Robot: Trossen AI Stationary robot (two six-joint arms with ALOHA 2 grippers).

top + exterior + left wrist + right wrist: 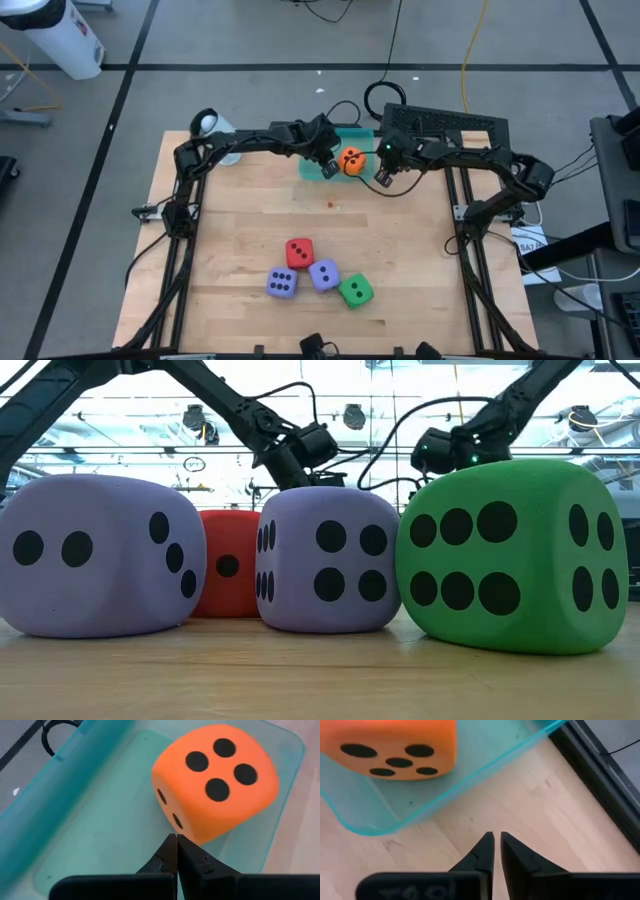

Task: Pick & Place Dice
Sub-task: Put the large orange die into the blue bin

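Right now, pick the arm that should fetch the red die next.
Left, marginally. The red die lies slightly left of centre, nearer the left gripper than the right gripper. Both hover at the teal tray, shut and empty, so it's close.

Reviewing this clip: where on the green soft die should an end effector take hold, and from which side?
Grip the green soft die from above, across two opposite flat side faces. It sits at the cluster's outer edge with only the purple-blue soft die touching one side, so its other faces look free. Both end effectors wait by the teal plastic tray.
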